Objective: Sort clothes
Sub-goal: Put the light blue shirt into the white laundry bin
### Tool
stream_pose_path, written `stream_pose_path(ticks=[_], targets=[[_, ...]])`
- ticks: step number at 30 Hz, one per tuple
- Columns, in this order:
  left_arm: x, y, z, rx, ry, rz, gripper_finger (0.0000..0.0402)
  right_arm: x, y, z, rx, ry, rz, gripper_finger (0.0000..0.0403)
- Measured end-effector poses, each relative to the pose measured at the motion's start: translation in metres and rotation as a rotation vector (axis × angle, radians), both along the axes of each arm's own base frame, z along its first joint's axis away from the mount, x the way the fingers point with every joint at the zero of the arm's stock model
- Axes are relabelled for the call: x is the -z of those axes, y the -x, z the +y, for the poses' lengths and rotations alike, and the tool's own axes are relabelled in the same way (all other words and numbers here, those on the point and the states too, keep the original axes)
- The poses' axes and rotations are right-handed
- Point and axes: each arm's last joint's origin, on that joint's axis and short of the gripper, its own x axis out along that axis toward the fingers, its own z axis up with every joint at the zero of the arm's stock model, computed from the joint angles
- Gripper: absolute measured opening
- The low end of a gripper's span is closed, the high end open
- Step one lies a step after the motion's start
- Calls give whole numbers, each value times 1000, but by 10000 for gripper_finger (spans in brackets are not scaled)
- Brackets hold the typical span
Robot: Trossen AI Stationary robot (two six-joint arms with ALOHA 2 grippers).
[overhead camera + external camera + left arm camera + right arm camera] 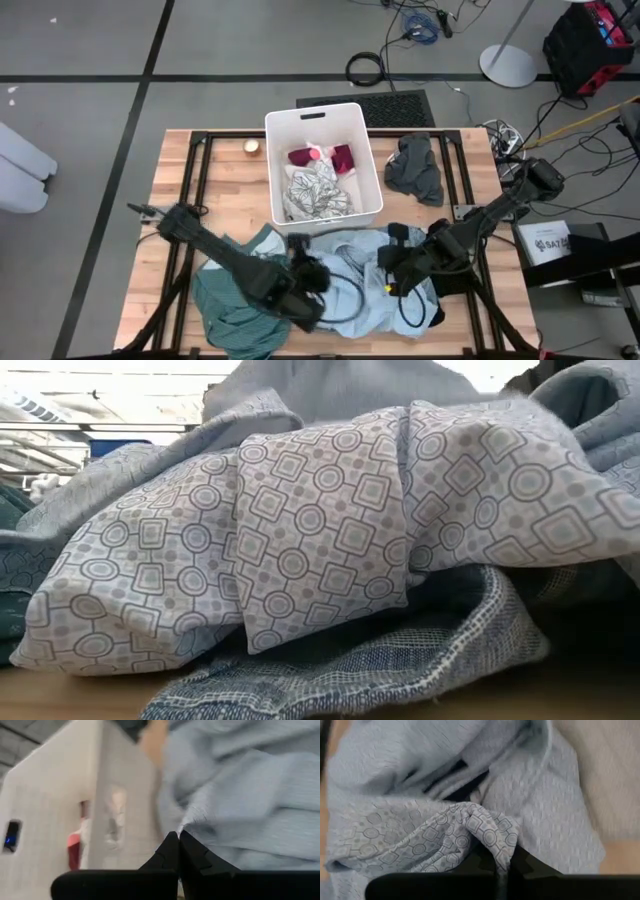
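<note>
Four cameras: one overhead, one at table level, two on the wrists.
The overhead looks straight down; the others sit close against the pale blue geometric-print cotton shirt (330,550), common to all.

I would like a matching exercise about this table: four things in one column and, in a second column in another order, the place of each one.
Things:
1. maroon fabric garment
2. dark grey fabric garment
3. teal green fabric garment
4. white rectangular plastic bin

Places:
A. on the wood, right of the bin
B. middle of the table, far side
C. inside the bin
D. near edge, under the left arm

Pairs: 1-C, 2-A, 3-D, 4-B
</note>
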Motion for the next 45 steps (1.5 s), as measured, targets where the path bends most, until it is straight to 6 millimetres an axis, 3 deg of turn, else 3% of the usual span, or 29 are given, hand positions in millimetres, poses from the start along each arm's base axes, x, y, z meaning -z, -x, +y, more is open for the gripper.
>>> stream_pose_path(ticks=[8, 16, 20, 23, 26, 31, 33, 40, 45], targets=[[17, 32, 26, 16, 182, -170, 0, -3, -10, -12, -54, 21, -17, 18], [18, 29, 27, 168, 288, -225, 0, 2, -20, -26, -99, 49, 26, 144], [27, 27, 24, 248, 285, -222, 0, 19, -32, -36, -73, 65, 98, 205], [31, 26, 23, 278, 309, -226, 0, 33, -39, -40, -70, 67, 161, 219], [36, 26, 22, 285, 321, -225, 0, 36, -40, -38, -76, 70, 168, 191], [36, 25, 22, 287, 324, -228, 4, 31, -36, -33, -83, 57, 144, 52], [36, 26, 22, 287, 323, -226, 5, 27, -33, -30, -86, 48, 127, 15], [35, 24, 21, 292, 324, -244, 8, -8, -26, -18, -89, 35, 11, 4], [24, 17, 17, 384, 312, -348, 9, -36, -34, -5, -154, -13, -164, 2]])
